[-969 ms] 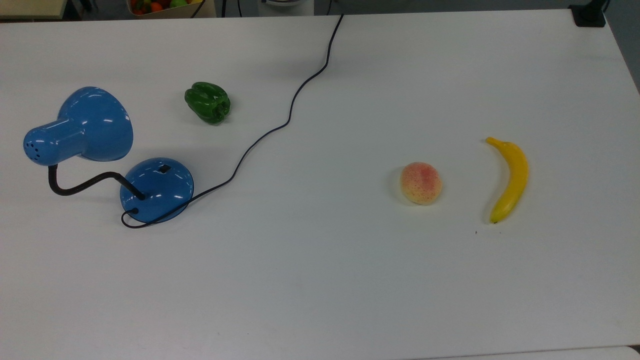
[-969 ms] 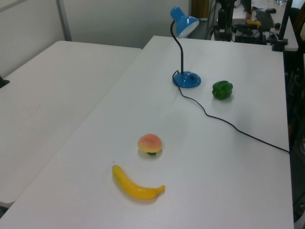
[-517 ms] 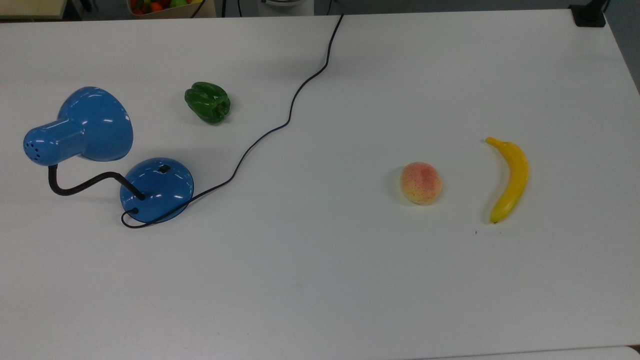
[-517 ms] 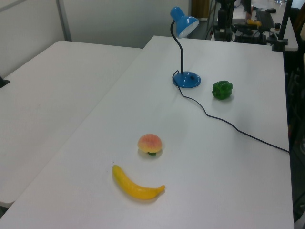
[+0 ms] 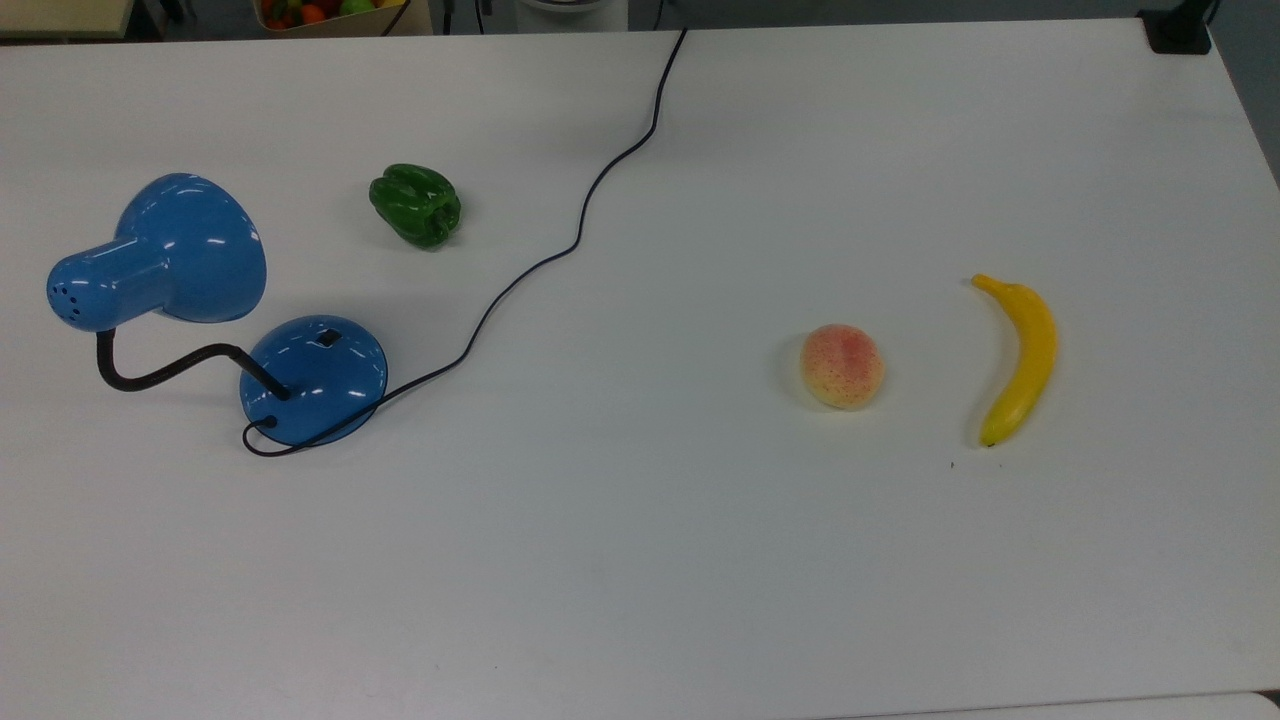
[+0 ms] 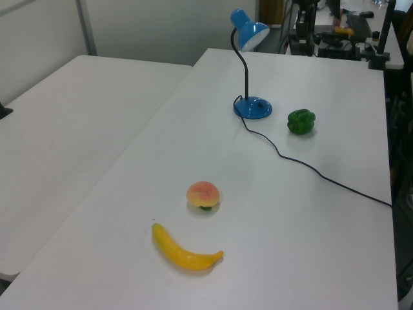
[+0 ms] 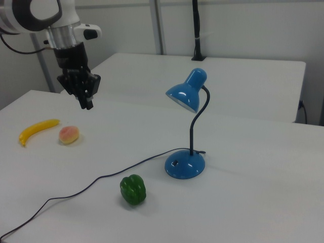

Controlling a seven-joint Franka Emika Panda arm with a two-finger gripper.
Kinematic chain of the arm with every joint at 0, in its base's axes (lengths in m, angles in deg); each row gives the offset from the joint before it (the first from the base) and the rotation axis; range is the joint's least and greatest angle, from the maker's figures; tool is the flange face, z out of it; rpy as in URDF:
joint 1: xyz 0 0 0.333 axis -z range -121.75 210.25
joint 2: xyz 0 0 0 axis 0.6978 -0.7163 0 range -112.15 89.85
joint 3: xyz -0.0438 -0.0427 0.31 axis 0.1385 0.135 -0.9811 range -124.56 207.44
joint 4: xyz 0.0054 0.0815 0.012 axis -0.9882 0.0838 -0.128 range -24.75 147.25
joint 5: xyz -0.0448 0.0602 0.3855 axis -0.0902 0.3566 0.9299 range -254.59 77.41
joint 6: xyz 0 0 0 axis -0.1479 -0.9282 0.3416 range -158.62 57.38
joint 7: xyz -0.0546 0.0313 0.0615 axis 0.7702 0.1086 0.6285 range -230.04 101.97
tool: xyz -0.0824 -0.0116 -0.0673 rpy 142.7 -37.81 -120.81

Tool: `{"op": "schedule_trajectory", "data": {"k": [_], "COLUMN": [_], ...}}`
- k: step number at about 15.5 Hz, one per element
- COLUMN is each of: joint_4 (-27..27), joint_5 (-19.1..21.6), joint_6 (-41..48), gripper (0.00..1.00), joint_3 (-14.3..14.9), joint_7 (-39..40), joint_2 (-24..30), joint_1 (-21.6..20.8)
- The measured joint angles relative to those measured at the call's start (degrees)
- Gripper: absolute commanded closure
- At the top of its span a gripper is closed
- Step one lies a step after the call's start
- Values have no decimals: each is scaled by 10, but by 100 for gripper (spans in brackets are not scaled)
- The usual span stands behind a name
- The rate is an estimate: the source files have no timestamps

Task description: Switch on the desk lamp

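At the top view's left end of the white table (image 5: 640, 560): the desk lamp (image 5: 314, 378), upright on its round blue base, black gooseneck curving up to the cone shade, small black switch (image 5: 328, 338) on the dome, shade unlit in the right view. Black cord (image 5: 578, 235) snaking from the base to the table's far edge. Green pepper (image 5: 416, 205) near the base, apart from it. Well to the top view's right: peach (image 5: 842, 366), with banana (image 5: 1018, 358) just beside. Beyond the far edge, a yellow bin (image 5: 330, 14) holding what looks like red, orange and green fruit, cropped. In the right view, gripper (image 7: 86, 103) hanging above the table toward the lamp and pepper end, well apart from the lamp, fingers seemingly together, holding nothing.
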Motion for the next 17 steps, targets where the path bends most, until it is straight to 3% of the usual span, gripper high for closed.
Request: {"op": "schedule_trajectory", "data": {"k": [10,17], "joint_4": [4,66], "joint_5": [0,0], "joint_6": [-12,-98], "gripper": [100,100], "joint_3": [0,0], "joint_7": [1,1], "joint_2": [-1,-13], "joint_1": [0,23]}}
